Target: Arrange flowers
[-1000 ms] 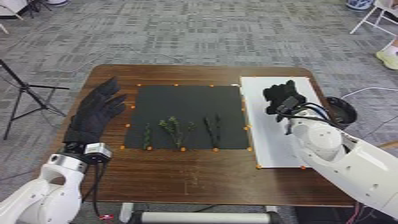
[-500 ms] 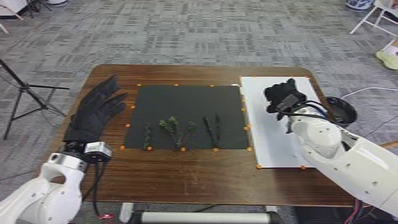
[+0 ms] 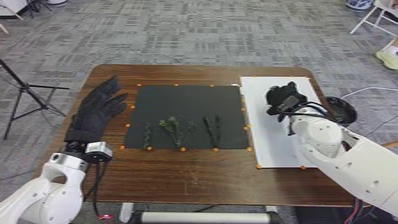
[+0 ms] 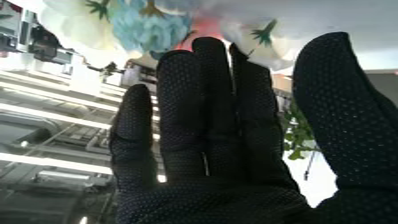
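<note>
While leafy green stems (image 3: 173, 129) lie unmoved on black rectangular mat (image 3: 182, 102), black-fabric-gloved right hand (image 3: 284, 95) shifts slightly above white rectangular board (image 3: 270, 147), fingers straight, thumb apart; pickup seemingly ahead.

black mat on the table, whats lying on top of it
On the near part of the black mat lie a thin sprig at left, a leafy branching stem mid-way and dark narrow greenery at right. The tabletop beneath is covered.
</note>
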Robot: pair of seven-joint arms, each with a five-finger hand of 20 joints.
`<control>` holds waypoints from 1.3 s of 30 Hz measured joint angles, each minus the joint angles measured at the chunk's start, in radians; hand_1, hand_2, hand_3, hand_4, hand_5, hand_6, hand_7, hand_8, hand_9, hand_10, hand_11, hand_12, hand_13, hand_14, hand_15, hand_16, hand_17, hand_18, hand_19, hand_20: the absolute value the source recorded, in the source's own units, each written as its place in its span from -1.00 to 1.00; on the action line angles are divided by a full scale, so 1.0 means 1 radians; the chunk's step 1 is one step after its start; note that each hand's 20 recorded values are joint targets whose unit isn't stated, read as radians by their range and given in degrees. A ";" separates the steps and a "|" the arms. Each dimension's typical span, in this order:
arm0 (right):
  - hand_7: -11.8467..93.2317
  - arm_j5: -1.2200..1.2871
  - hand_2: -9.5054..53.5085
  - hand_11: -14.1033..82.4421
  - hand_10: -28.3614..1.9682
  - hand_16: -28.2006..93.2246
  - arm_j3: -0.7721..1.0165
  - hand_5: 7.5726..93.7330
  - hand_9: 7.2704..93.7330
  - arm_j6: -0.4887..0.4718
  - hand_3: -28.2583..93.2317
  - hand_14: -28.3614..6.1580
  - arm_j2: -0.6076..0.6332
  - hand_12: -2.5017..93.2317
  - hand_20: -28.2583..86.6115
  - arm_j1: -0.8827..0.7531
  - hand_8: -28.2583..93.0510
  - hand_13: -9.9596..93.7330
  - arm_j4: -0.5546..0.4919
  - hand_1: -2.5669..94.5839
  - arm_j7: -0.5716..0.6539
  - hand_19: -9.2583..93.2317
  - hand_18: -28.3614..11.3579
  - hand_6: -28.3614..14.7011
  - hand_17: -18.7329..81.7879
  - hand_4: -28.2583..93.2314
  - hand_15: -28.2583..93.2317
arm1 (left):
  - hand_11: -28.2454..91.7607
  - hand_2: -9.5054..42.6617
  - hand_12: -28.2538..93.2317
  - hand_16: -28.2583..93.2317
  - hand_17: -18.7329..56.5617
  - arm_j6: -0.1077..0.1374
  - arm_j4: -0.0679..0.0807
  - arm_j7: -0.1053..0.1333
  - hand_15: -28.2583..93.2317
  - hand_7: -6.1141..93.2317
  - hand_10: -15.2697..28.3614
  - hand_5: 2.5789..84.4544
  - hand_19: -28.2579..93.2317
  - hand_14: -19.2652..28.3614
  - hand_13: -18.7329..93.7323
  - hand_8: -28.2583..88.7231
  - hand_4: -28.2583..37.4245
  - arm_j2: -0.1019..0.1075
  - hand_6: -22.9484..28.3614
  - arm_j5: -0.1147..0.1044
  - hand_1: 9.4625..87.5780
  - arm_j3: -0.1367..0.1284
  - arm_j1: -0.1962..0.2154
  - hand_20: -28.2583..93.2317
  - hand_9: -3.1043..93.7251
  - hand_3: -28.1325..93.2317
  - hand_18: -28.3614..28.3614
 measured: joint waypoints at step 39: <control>0.04 0.066 -1.00 -0.50 0.54 0.13 -0.303 0.58 0.88 0.302 0.82 0.33 -0.351 -0.08 0.42 0.303 -0.58 0.46 -0.032 0.04 -0.163 0.71 -0.51 0.50 -0.08 -0.99 0.59 | -0.29 -0.80 -0.22 -0.43 -0.78 -0.117 0.124 0.019 -0.13 -0.54 0.14 -0.50 0.06 0.35 -0.38 -0.65 -0.91 0.241 -0.03 -0.075 -0.53 0.457 -0.583 -0.33 -0.58 0.55 0.67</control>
